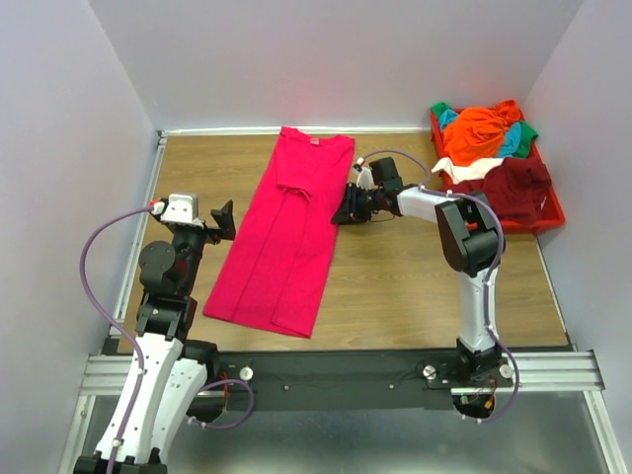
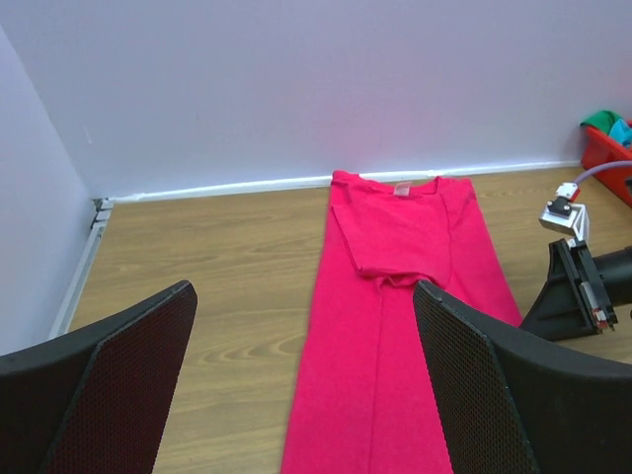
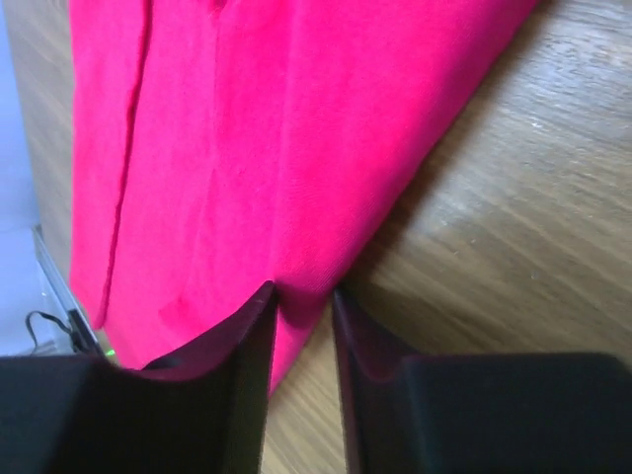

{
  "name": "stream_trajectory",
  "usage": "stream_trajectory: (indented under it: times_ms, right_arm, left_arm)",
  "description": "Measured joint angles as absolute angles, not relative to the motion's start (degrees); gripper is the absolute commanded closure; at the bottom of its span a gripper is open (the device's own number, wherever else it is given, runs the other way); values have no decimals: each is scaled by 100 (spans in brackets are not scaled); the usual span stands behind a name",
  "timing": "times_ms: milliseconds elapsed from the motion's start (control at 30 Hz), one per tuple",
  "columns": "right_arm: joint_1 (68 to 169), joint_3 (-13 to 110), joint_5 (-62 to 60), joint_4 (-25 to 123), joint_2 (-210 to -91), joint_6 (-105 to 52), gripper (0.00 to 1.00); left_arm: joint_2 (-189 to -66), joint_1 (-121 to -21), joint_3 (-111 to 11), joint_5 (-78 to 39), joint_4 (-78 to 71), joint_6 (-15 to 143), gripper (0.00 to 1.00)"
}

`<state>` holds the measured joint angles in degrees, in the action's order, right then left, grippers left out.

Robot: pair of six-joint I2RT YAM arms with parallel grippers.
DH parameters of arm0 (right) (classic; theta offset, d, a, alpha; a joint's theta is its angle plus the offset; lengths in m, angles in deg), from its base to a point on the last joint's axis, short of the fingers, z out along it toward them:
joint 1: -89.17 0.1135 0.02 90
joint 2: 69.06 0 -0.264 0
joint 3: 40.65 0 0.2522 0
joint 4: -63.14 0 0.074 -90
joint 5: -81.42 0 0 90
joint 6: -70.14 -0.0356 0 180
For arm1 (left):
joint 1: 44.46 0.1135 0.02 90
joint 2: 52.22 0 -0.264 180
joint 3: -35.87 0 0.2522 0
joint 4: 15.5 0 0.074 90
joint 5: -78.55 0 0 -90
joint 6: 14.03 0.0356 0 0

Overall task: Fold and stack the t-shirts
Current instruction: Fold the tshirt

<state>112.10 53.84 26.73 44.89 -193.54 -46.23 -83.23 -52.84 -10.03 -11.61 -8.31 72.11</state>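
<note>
A magenta t-shirt (image 1: 281,237) lies flat on the wooden table, both long sides folded in to a narrow strip, collar at the far end. It also shows in the left wrist view (image 2: 395,326) and the right wrist view (image 3: 296,128). My right gripper (image 1: 348,209) is low at the shirt's right edge, and its jaws (image 3: 301,293) are nearly closed with the cloth edge pinched between them. My left gripper (image 1: 225,219) is wide open and empty above the table by the shirt's left edge (image 2: 304,288). Orange (image 1: 479,133), maroon (image 1: 515,188), teal (image 1: 512,143) and green (image 1: 440,109) shirts lie heaped at the far right.
A red plastic bin (image 1: 548,212) at the far right holds the heaped shirts, and its corner shows in the left wrist view (image 2: 607,148). White walls close the table on the left, far and right sides. Bare wood lies between the magenta shirt and the bin.
</note>
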Motion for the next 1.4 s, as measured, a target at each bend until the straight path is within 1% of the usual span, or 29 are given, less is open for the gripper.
stream_trajectory:
  times_ms: [33, 67, 200, 367, 500, 533, 567, 633, 667, 700, 733, 800, 900, 1033, 1133, 1233, 1333, 1400]
  right_arm:
    - [11208, 5386, 2667, 4504, -19372, -4655, 80]
    - [11206, 5392, 2669, 4526, -19391, -4673, 88]
    - [11206, 5395, 2564, 4513, -19433, -4688, 99]
    - [11079, 5373, 2569, 4378, -19385, -4487, 99]
    - [10588, 5410, 2673, 3938, -19321, -4048, 99]
    - [10474, 5449, 2684, 3805, -19317, -3932, 97]
    - [10284, 5530, 2687, 3584, -19317, -3729, 93]
    - [9945, 5703, 2658, 3151, -19317, -3239, 77]
    - [9774, 5843, 2628, 2841, -19321, -2953, 68]
    - [9670, 5965, 2566, 2596, -19324, -2660, 50]
    - [9545, 6125, 2503, 2297, -19324, -2295, 43]
    - [9359, 6470, 2374, 1674, -19326, -1423, 31]
    - [9298, 6693, 2280, 994, -19317, -479, 25]
    - [9390, 6728, 2300, 107, -19195, 571, 25]
    - [9442, 6667, 2433, -376, -18963, 1113, 24]
    - [9545, 6507, 2569, -693, -18451, 1620, 23]
    - [9709, 6044, 2658, -770, -17641, 2059, 23]
    - [9873, 5596, 2722, -680, -17026, 2339, 18]
  left_arm:
    - [-8331, -5282, -1003, -1157, -826, 7215, 2]
    - [-8338, -5284, -1003, -1148, -815, 7229, 2]
    - [-8351, -5284, -1003, -1146, -794, 7253, 2]
    - [-8351, -5284, -1003, -1174, -796, 7279, 2]
    - [-8362, -5282, -1003, -1264, -800, 7296, 2]
    - [-8368, -5284, -1003, -1306, -802, 7296, 2]
    - [-8371, -5284, -1003, -1351, -805, 7296, 2]
    - [-8386, -5284, -1003, -1421, -805, 7296, 2]
    - [-8397, -5284, -1001, -1494, -809, 7296, 2]
    - [-8410, -5282, -1001, -1598, -820, 7296, 2]
    - [-8425, -5284, -999, -1699, -846, 7296, 2]
    - [-8462, -5284, -981, -1928, -940, 7294, 2]
    - [-8548, -5310, -900, -2346, -1163, 7288, 4]
    - [-8738, -5548, -629, -2846, -1589, 7248, 7]
    - [-8987, -6018, -463, -3050, -1841, 7371, 10]
    - [-9214, -6757, -406, -3146, -1889, 7814, 11]
    - [-9282, -7520, -411, -3183, -1849, 8815, 9]
    - [-9251, -7889, -413, -3257, -1751, 9543, 9]
